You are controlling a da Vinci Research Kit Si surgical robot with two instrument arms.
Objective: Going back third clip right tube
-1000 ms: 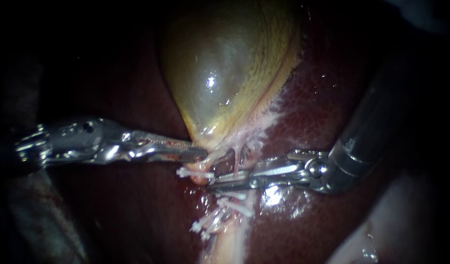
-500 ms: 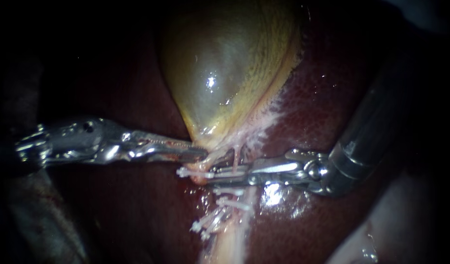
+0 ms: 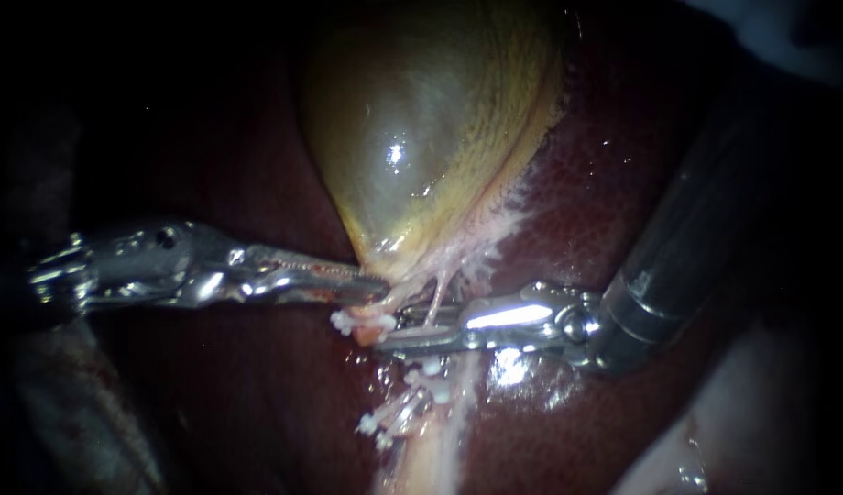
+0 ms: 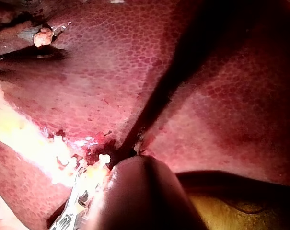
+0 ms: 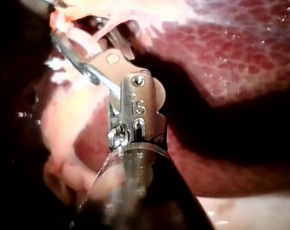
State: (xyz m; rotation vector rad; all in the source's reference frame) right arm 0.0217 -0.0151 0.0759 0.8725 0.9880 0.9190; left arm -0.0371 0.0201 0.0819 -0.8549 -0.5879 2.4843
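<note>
The left instrument point(image 3: 371, 289) comes in level across the dark liver point(image 3: 614, 183). Its end effector is closed on the pale tissue at the narrow lower end of the gallbladder point(image 3: 421, 137), with both jaws pressed against it.

The right instrument point(image 3: 394, 332) reaches across from the other side and lies just beneath the left one's tip. Its end effector is only narrowly parted and holds nothing. The right wrist view shows the slim gap better, with one thin jaw and one broader one spreading slightly.

A thin pale tube point(image 3: 435, 295) drops from the gallbladder's lower end and passes across this end effector. The endoscope view does not show whether it lies between the jaws or behind them.

The white clip point(image 3: 357, 323) sits bunched just beyond the tips of the right instrument, directly under the tip of the left instrument and beside a small pink stump of tissue. More white clips point(image 3: 385, 422) lie lower down along the pale strip of tissue, near each other and apart from the upper one.

In the left wrist view, small white clip ends sit where the liver's lobes meet.
</note>
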